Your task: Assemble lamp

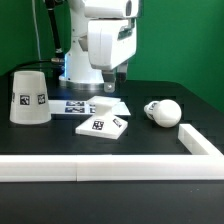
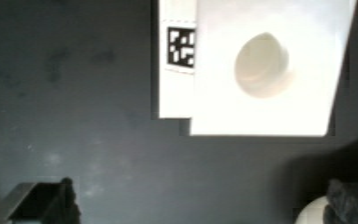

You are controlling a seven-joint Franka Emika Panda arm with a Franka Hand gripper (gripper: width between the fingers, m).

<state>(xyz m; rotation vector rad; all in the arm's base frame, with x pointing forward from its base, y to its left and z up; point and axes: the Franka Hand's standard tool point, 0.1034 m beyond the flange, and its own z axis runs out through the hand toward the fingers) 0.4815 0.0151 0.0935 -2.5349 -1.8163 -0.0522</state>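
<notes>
Gripper (image 2: 197,200) hangs wide open and empty near the base (image 2: 256,75); I'd centre both fingers (image 2: 43,200) over 1 edge before closing.

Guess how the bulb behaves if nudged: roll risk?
The bulb lies on its side, so a nudge would probably roll it. Its narrower neck likely makes it curve, not run straight. The smooth white surface looks rigid, maybe slippery to pinch.
</notes>
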